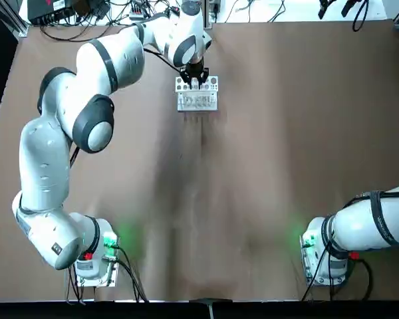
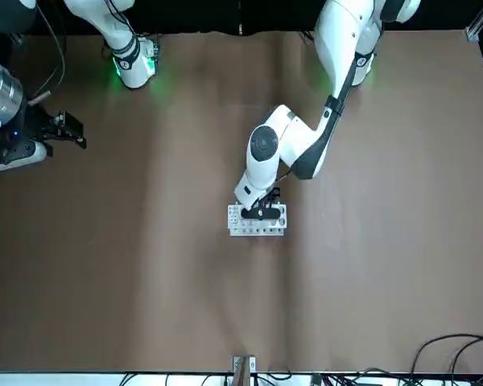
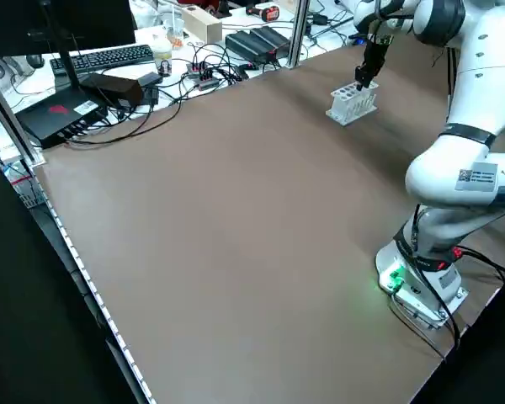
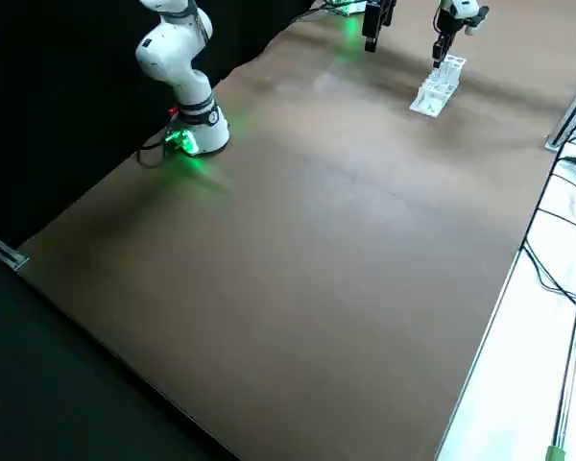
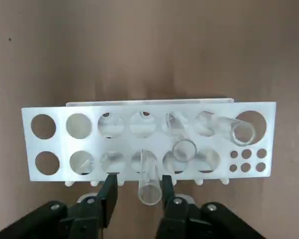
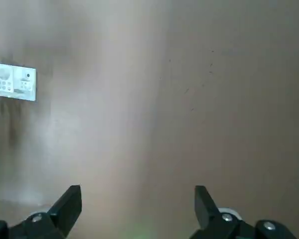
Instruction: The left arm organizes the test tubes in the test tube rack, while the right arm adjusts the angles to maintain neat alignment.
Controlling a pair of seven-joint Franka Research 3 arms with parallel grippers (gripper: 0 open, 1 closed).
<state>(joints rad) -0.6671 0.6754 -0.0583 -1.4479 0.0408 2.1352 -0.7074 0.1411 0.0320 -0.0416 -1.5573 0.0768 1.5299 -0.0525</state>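
Three clear test tubes (image 5: pixel 148 179) show in the test tube rack (image 5: pixel 55 142), one leaning out between your left gripper (image 5: pixel 137 195) fingers, which flank it with a gap each side, released rather than pinching. The other two lie tilted just beyond the fingers. If you close off-centre, one finger could push the slanted glass sideways and tip it, or drag the light rack. The right gripper (image 6: pixel 138 205) hovers spread and empty, well apart from the rack. The brown tabletop (image 1: pixel 266 166) is bare around the rack; cables and a keyboard (image 3: pixel 109 57) crowd the bench beyond.
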